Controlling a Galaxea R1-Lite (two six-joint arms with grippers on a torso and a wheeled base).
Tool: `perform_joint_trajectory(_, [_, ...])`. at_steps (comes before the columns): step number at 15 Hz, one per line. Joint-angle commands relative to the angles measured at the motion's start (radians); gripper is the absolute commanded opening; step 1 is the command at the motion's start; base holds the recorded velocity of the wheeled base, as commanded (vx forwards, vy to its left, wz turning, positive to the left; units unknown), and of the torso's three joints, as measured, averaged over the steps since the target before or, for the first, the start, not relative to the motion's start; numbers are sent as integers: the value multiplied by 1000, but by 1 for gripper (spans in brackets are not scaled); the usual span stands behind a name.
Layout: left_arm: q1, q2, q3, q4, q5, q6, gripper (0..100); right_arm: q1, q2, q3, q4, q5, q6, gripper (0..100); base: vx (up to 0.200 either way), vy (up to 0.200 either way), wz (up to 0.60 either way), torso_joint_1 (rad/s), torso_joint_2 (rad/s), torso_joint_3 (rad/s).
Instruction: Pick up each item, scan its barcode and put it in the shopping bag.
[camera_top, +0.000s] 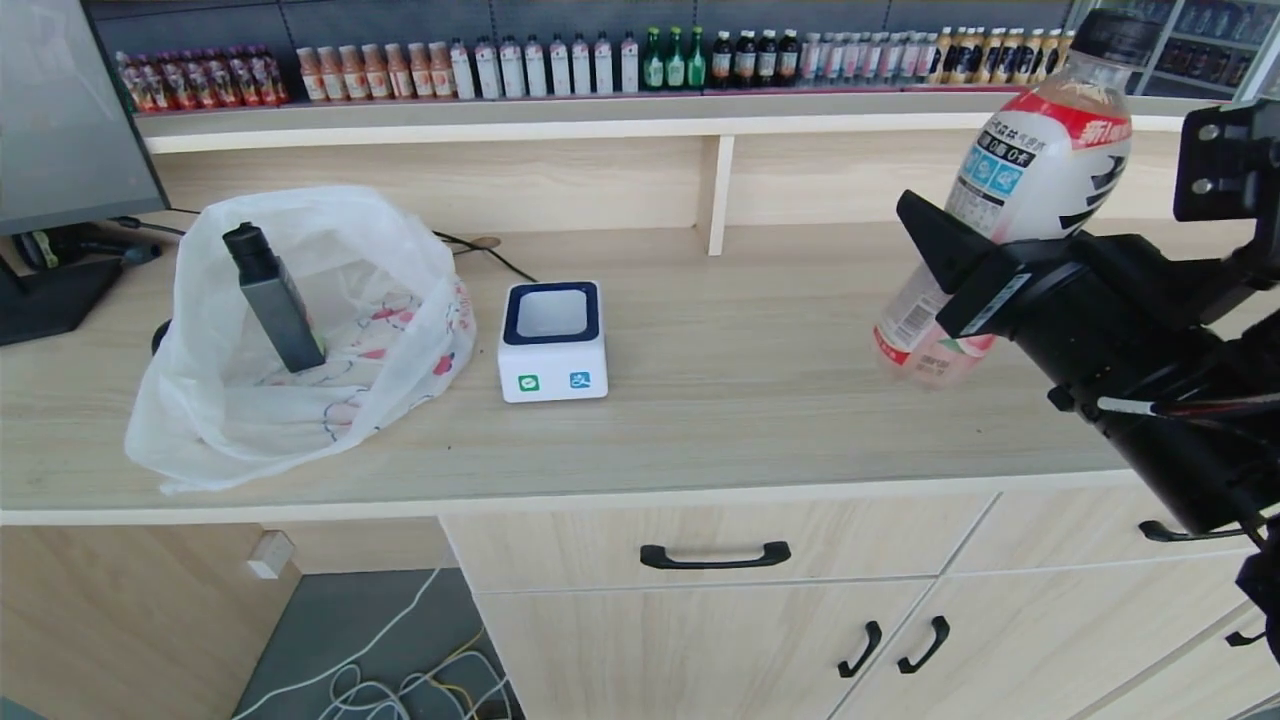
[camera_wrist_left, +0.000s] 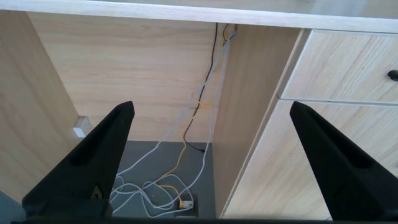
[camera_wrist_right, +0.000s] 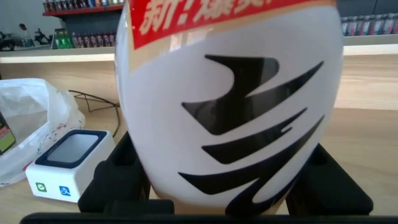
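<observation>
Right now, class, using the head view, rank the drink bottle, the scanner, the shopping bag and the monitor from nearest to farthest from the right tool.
1. drink bottle: gripped in the right tool, at the right.
2. scanner: middle of the counter.
3. shopping bag: left of the scanner.
4. monitor: far left edge.

A pale wooden counter (camera_top: 760, 400) is carrying a few things. A white plastic shopping bag (camera_top: 250, 430) is slumping open toward its left end. A white scanner (camera_top: 552, 340) with a dark blue rim is standing just beside the bag, on its right, window facing up. A black monitor stand (camera_top: 50, 295) is resting at the far left edge. A thin dark cable (camera_top: 490, 255) is trailing along the surface behind the bag and scanner.
</observation>
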Motion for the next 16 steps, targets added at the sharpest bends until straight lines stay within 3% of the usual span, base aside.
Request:
perform_joint_trajectory(1, [0, 0, 0, 0, 0, 1, 100, 2, 14, 16, -15, 1, -2, 0, 0, 200, 0, 7, 2, -7])
perform_joint_trajectory(12, [0, 0, 0, 0, 0, 1, 100, 14, 0, 39, -38, -44, -20, 0, 0, 200, 0, 4, 2, 1])
perform_joint_trajectory(16, [0, 0, 0, 0, 0, 1, 100, 17, 8, 33, -38, -47, -63, 0, 0, 0, 0, 0, 0, 0])
